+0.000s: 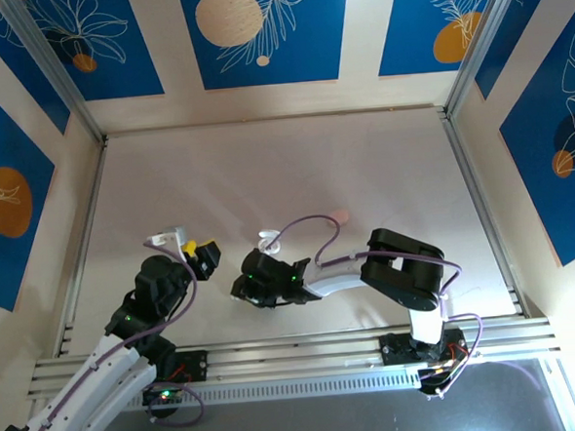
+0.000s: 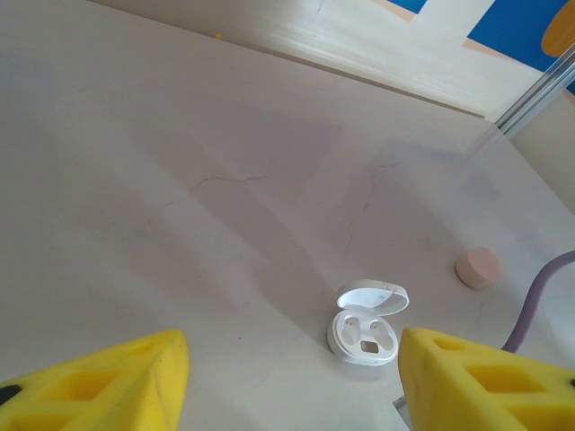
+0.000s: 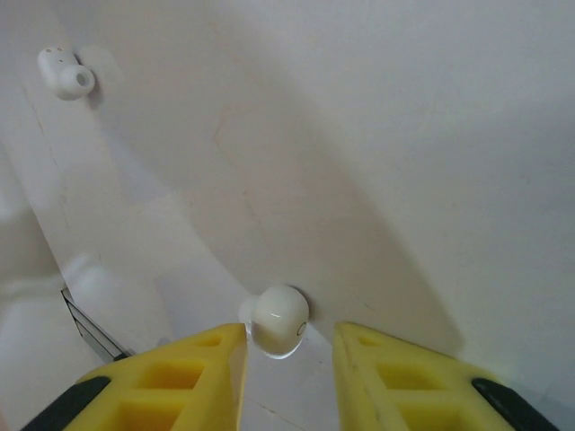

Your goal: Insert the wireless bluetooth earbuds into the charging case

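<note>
A white earbud lies on the table between my right gripper's yellow fingertips. It touches the left pad, and a gap separates it from the right pad, so the gripper is open. A second white earbud lies further off at the upper left. The white charging case sits with its lid up, and both wells look empty. It is ahead of my left gripper, which is partly open and holds nothing. From above, the case lies just beyond the right gripper.
A closed pale pink case rests right of and beyond the white one, also visible from above. A purple cable loops over the table near the right arm. Aluminium rails border the tabletop.
</note>
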Motion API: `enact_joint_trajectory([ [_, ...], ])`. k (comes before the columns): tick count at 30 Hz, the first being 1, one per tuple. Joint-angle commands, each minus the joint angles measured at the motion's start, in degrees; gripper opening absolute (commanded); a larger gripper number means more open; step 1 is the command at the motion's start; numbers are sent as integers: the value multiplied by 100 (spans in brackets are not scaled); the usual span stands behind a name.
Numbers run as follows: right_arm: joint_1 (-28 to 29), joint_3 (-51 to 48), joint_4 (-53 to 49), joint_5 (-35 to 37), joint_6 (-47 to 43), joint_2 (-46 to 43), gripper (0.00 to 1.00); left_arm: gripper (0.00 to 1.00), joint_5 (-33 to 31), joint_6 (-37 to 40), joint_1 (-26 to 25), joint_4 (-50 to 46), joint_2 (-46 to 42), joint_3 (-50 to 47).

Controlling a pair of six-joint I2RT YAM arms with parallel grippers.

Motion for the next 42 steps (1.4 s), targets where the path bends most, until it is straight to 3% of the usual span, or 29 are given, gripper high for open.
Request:
enact_joint_trajectory([
  [1, 38, 148, -152, 81, 108, 127, 30, 63, 14, 67, 67, 69, -94, -56],
  [37, -87, 358, -105, -97, 153, 658, 26, 62, 31, 67, 75, 34, -156, -56],
  [42, -113, 359, -138, -109, 137, 664, 21, 62, 39, 67, 78, 43, -156, -59],
])
